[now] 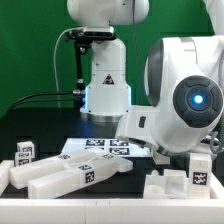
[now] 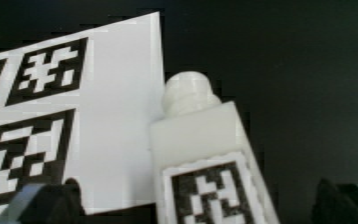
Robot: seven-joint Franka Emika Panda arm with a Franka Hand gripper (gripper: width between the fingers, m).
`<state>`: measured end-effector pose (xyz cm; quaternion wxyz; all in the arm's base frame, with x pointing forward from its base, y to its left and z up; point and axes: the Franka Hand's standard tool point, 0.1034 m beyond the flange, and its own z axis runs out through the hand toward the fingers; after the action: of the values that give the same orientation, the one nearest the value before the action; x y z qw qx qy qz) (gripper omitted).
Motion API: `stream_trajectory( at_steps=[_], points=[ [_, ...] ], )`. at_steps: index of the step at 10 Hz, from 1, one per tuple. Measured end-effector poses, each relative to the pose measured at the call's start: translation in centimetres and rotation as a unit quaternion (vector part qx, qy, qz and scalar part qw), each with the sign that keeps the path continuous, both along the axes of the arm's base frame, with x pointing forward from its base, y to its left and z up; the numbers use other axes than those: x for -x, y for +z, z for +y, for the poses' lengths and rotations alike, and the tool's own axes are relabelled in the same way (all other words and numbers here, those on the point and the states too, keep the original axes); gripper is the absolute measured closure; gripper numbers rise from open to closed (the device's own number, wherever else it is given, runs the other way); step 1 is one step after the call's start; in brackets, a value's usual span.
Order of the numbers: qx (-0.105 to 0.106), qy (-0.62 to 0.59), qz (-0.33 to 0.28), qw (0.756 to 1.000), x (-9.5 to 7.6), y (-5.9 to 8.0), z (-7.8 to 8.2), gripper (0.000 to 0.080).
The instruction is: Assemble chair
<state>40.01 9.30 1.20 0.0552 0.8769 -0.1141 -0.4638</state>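
One tagged white chair part (image 2: 202, 140) lies beside one marker board (image 2: 126, 100).

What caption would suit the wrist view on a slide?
Open fingers on either side of a tagged white part, close by the marker board.

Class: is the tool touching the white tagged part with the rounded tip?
Apart. The wrist view shows the white part between the open tool's fingertips, with a clear gap on each side.
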Motion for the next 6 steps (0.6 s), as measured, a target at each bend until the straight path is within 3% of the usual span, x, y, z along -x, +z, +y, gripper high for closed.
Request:
stream_trajectory(
  at_steps=[2, 3, 4, 6],
  points=[
    [0.000, -0.001, 0.000, 1.000, 0.0, 0.0, -0.1, 0.0438],
    [0.000, -0.001, -0.001, 1.000, 0.0, 0.0, 0.0, 0.0438],
    [-0.002, -0.001, -0.010, 1.000, -0.4, 0.3, 0.0, 0.0513],
    [-0.006, -0.009, -0.042, 0.999, -2.3, 3.3, -0.7, 0.0513]
  ],
)
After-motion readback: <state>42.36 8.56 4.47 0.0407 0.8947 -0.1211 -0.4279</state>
